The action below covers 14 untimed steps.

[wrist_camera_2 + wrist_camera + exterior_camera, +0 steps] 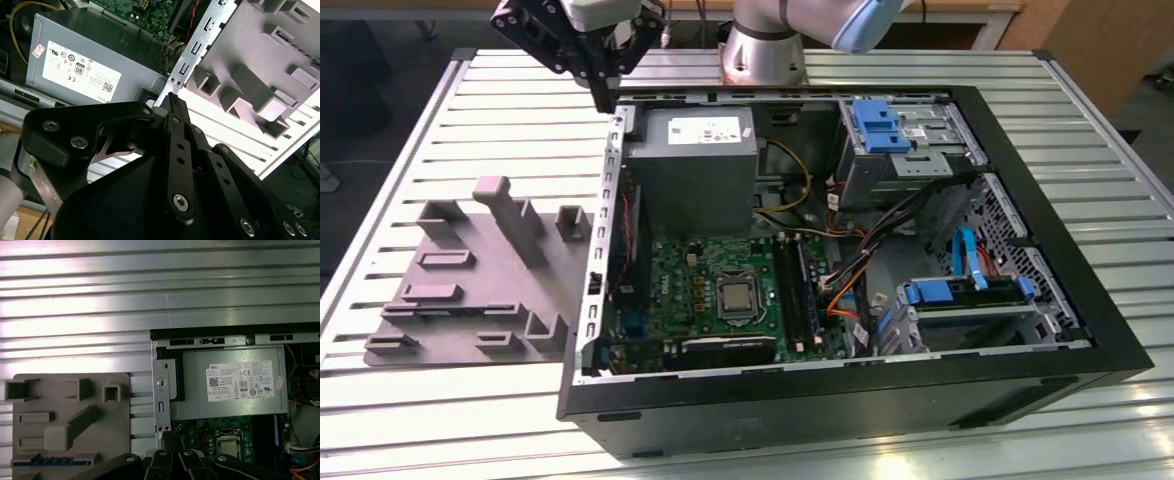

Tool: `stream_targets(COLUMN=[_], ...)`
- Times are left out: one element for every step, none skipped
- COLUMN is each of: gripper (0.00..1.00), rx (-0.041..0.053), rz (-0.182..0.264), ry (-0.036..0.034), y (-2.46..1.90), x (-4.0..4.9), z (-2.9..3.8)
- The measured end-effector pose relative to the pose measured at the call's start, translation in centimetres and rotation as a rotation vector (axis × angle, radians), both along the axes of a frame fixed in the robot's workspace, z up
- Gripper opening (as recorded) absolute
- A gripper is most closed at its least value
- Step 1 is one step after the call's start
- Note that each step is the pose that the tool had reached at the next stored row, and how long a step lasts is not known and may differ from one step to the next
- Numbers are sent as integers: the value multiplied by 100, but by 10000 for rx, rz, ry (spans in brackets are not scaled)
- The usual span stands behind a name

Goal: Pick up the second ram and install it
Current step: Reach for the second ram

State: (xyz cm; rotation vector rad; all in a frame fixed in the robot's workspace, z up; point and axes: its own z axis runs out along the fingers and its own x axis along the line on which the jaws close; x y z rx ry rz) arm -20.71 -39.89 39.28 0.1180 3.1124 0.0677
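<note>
Gripper (603,98) fingers pressed together, hovering above the PC case (854,385) corner next to the power supply (694,160) (grey fixture (467,290) alongside the case).

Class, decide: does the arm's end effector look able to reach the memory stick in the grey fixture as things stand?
Probably yes. The memory stick lies uncovered in the grey fixture, and the end effector hangs above the computer case's edge right beside it, with nothing between them.
</note>
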Motion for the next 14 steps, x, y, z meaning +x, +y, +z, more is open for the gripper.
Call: stream_targets(gripper=[11, 11, 11, 11, 11, 11, 11, 11, 11, 11, 11, 11, 11, 11], rx=[0, 0, 0, 0, -1, 0, 0, 0, 0, 0, 0, 0, -1, 0], rz=[0, 0, 0, 0, 0, 0, 0, 0, 1, 1, 0, 1, 0, 0], ry=[0, 0, -1, 0, 0, 0, 0, 0, 0, 0, 0, 0, 0, 0], y=[0, 0, 0, 0, 0, 0, 0, 0, 0, 0, 0, 0, 0, 0], x=[-8, -15, -21, -27, -32, -38, -44, -49, -55, -61, -68, -74, -81, -87], z=[0, 0, 0, 0, 0, 0, 0, 0, 0, 0, 0, 0, 0, 0])
